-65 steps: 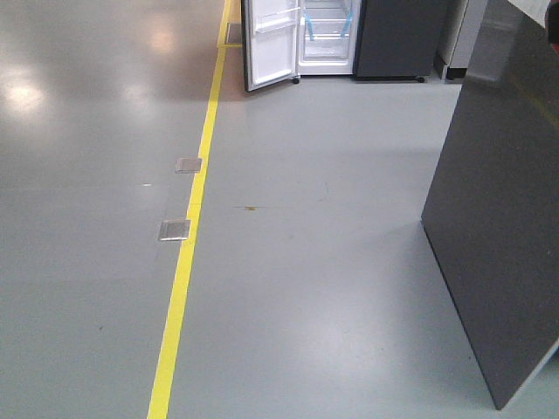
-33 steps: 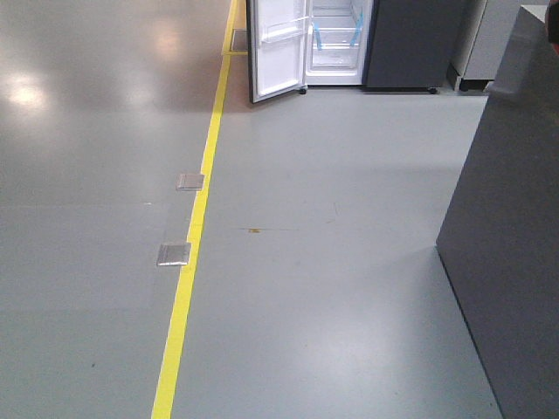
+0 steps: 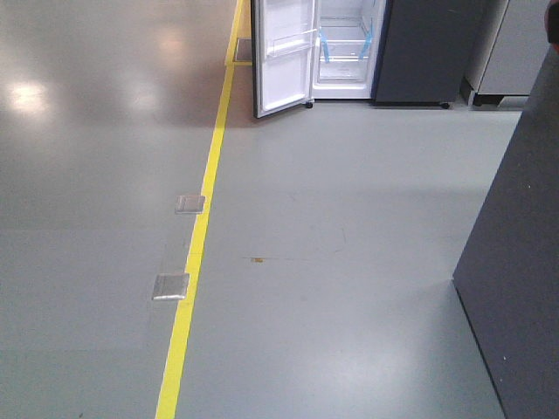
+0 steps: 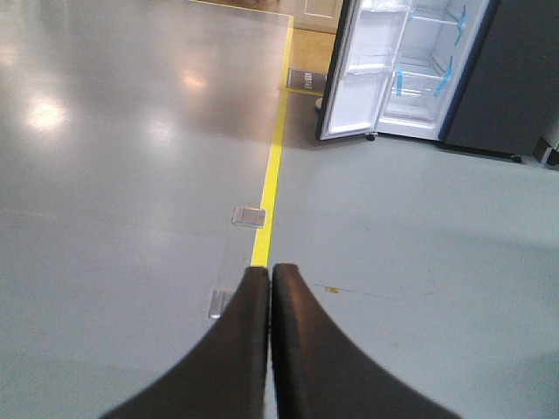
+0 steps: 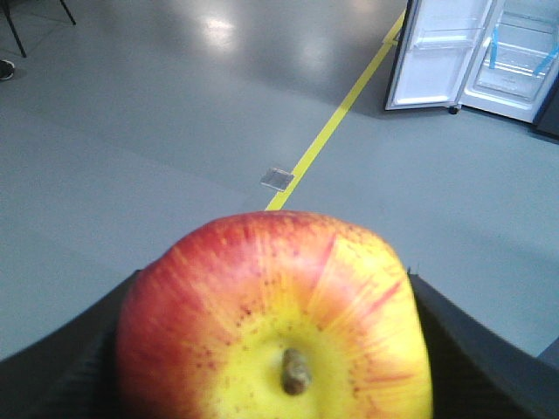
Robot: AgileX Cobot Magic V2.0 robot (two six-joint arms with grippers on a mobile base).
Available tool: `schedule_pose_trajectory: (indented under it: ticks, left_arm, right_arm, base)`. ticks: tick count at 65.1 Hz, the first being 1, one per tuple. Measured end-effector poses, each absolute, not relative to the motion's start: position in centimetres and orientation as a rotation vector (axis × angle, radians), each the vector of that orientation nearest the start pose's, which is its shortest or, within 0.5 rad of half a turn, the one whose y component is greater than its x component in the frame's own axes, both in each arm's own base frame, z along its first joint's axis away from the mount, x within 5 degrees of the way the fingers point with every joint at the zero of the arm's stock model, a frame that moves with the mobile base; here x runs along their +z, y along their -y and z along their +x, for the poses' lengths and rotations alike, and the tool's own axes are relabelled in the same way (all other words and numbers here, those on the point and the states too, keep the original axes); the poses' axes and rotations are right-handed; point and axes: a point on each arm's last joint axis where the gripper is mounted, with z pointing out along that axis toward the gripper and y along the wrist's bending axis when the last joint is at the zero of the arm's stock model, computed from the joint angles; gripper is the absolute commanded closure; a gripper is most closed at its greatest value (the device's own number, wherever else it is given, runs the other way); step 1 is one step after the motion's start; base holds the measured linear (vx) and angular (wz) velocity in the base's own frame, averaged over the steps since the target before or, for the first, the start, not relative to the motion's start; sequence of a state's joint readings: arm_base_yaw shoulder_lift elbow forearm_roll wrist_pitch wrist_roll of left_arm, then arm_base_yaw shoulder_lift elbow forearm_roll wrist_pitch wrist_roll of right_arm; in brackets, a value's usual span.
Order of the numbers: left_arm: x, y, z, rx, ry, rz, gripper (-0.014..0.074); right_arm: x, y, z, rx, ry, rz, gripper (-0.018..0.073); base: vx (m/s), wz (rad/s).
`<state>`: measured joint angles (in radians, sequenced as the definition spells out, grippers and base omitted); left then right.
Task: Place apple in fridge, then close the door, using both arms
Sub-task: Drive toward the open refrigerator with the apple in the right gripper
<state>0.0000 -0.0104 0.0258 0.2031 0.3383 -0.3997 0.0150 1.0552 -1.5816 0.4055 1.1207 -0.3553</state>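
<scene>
The red and yellow apple (image 5: pixel 275 323) fills the bottom of the right wrist view, stem toward the camera, with my right gripper (image 5: pixel 275 349) shut on it between its black fingers (image 5: pixel 476 358). Far ahead across the floor stands the dark grey fridge (image 3: pixel 428 52) (image 4: pixel 515 78) (image 5: pixel 524 61), its white interior and blue tape strips showing. Its door (image 3: pixel 284 57) (image 4: pixel 362 74) (image 5: pixel 437 57) hangs wide open to the left. My left gripper (image 4: pixel 270 272) is shut with nothing in it, its black fingers pressed together above the floor.
A yellow floor line (image 3: pixel 196 253) runs toward the fridge door. Two metal floor plates (image 3: pixel 171 286) (image 3: pixel 190 204) lie beside it. A dark grey counter side (image 3: pixel 524 262) stands close on the right. A grey cabinet (image 3: pixel 520 48) stands right of the fridge.
The fridge, floor line and plates have slid down and grown larger in the front view. The counter has shifted further right, so I have moved toward the fridge.
</scene>
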Motion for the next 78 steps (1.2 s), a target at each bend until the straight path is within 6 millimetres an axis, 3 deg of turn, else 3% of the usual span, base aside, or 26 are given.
schedule_pose_trajectory:
  ticks: [78]
  left_arm:
    - [17.52,-0.61,5.35,-0.085,-1.816,-0.237,0.0604]
  right_arm:
    - [51.13,-3.48,16.19,0.272,-1.979,-0.411,0.0571]
  base:
    - [0.3,0.0]
